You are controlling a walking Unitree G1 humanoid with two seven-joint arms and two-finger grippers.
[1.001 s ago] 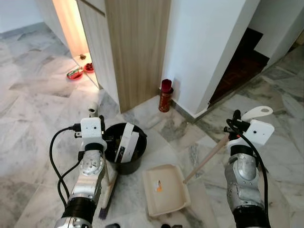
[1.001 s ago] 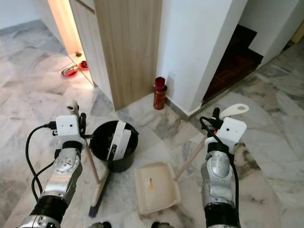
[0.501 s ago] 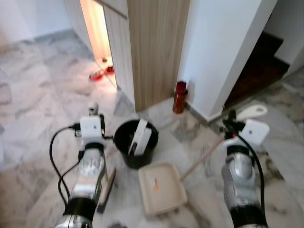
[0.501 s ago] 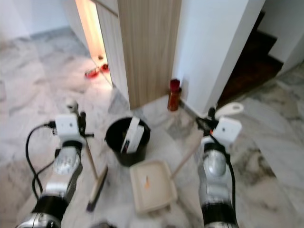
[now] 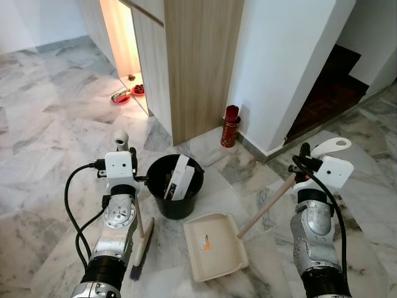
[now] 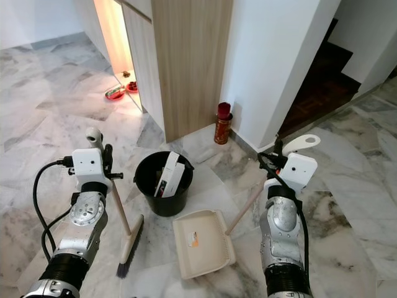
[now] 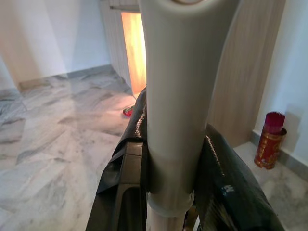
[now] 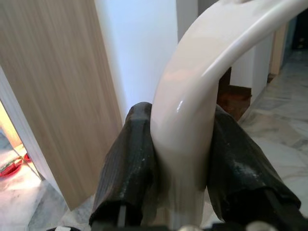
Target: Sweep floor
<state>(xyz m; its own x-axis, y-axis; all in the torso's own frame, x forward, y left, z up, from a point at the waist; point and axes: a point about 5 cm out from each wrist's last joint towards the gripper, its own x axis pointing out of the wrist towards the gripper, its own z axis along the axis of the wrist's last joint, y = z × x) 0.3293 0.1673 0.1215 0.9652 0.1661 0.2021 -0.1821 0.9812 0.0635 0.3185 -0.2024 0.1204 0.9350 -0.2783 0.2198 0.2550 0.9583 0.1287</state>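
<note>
My left gripper (image 7: pixel 172 149) is shut on the pale grip of a broom handle (image 7: pixel 178 96). The wooden handle (image 5: pixel 144 225) runs down to the brush head (image 6: pixel 129 246) on the marble floor, left of a black bin (image 5: pixel 174 207). My right gripper (image 8: pixel 177 159) is shut on the curved white top of the dustpan handle (image 8: pixel 204 67). Its wooden shaft (image 5: pixel 268 208) slopes down to the cream dustpan (image 5: pixel 214 247), which lies flat on the floor in front of the bin. A small orange sticker is stuck on the pan.
A white flat object (image 5: pixel 181 176) stands inside the bin. Behind it are a wooden cabinet panel (image 5: pixel 198 62), a red canister (image 5: pixel 229 127) and a white wall (image 5: pixel 285 62). Dark steps (image 5: pixel 329 87) open at the right. Red bowls (image 5: pixel 121 96) sit in the lit gap.
The whole picture has shifted and was blurred half a second ago, so the camera moved. Both grippers keep their hold; broom, dustpan and bin stay in the same arrangement.
</note>
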